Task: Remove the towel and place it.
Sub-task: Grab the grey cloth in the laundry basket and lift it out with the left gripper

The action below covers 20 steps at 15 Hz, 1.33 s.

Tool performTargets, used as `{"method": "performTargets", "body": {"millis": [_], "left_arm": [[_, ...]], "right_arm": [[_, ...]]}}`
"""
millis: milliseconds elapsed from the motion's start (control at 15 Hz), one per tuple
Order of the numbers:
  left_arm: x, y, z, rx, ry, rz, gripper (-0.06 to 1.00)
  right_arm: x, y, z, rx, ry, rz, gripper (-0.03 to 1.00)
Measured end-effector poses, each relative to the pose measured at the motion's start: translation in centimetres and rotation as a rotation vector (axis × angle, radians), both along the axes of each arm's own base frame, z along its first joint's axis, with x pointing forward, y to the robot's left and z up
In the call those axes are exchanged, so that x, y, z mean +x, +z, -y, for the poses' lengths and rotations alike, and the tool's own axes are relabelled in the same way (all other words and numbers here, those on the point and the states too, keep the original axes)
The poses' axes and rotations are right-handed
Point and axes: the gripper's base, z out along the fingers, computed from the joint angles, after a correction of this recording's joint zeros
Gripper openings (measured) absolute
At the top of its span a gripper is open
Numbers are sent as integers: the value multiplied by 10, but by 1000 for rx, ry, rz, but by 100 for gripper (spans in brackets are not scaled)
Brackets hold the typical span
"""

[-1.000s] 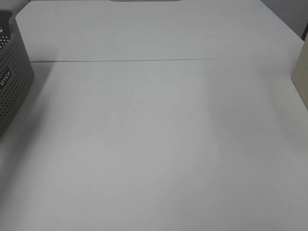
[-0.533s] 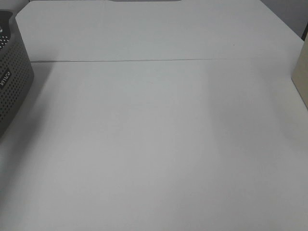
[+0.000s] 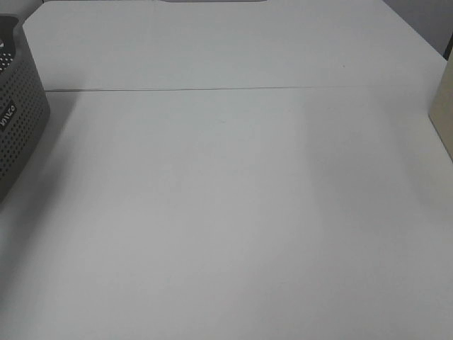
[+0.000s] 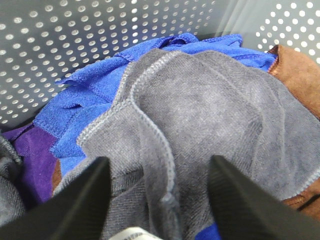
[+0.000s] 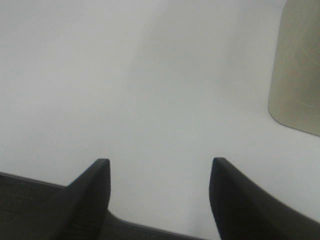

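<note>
Towel: a grey towel (image 4: 210,115) with stitched hems lies crumpled on top of the heap inside the basket (image 3: 18,120), raised into soft folds.
Basket: grey perforated plastic, standing at the table's (image 3: 226,198) left edge toward the far corner. Only part of it shows in the high view, and from there the contents cannot be seen.
Left gripper: the left gripper (image 4: 159,160) is down inside the basket, just above the towel.
Left fingers: the two dark fingers (image 4: 85,200) stand wide apart, closed on nothing.
Towel against fingers: one hemmed ridge of the towel runs up between the two fingers, nearer the middle of the gap than either finger. Grey cloth spreads under and beyond both tips. Whether the tips press into the cloth is hard to tell from this close angle; they seem to be at its surface.
Other cloths: a blue cloth (image 4: 85,95) lies under the towel toward the perforated wall, a purple cloth (image 4: 35,165) beside it, and a brown cloth (image 4: 300,75) at the towel's other side.
Right gripper: the right gripper (image 5: 160,160) hangs over the bare table near its right edge, well apart from the basket.
Right fingers: spread wide with nothing between them.
Beige object: a beige object (image 5: 297,70) stands at the table's right edge.
</note>
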Motion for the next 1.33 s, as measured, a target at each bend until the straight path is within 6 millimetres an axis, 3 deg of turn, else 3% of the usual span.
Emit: {"method": "performTargets", "body": {"millis": [200, 400, 1200, 1333], "left_arm": [[-1, 1, -2, 29, -7, -13, 30], [-1, 1, -2, 38, -10, -19, 2], [4, 6, 1, 47, -97, 19, 0], [2, 24, 2, 50, -114, 73, 0]], "right_arm": [[0, 0, 0, 0, 0, 0, 58], [0, 0, 0, 0, 0, 0, 58], [0, 0, 0, 1, -1, 0, 58], [0, 0, 0, 1, -1, 0, 58]]}}
